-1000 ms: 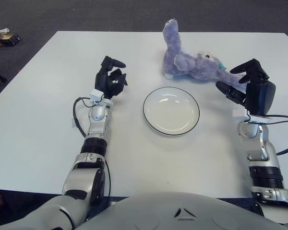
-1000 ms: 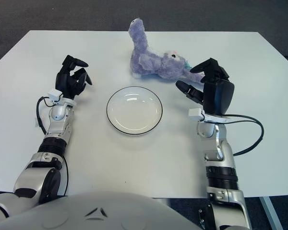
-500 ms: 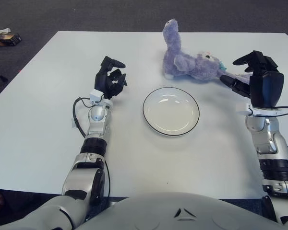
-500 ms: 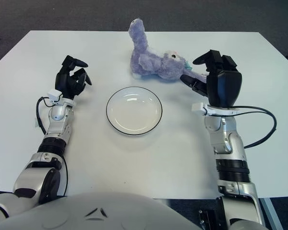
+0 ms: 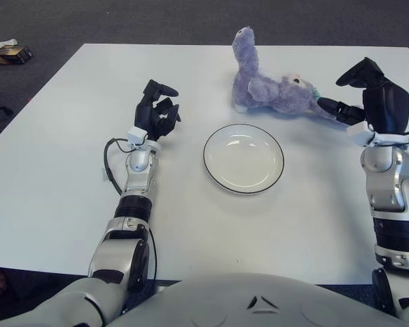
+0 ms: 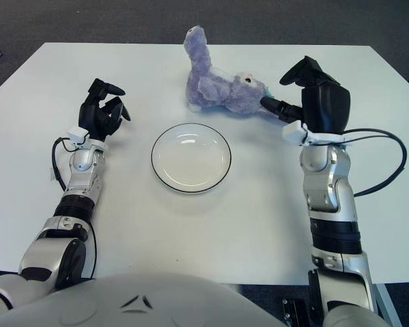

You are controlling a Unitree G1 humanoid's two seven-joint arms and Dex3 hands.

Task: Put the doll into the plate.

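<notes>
The left hand [image 5: 157, 109] hung above the white table [image 5: 48, 184] at nine o'clock from the plate, its black fingers loosely curled and holding nothing. The empty white plate [image 5: 243, 158] with a dark rim sat at the centre. The purple plush doll [image 5: 273, 90] lay at one o'clock from it. The right hand [image 6: 312, 95] reached the doll's right end, fingers spread, one fingertip [image 6: 267, 103] above the plush.

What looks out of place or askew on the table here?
Nothing is spilled or damaged. The purple doll lies on its side beyond the plate, one limb sticking up. The right hand reaches its end, open; the left hand idles.
</notes>
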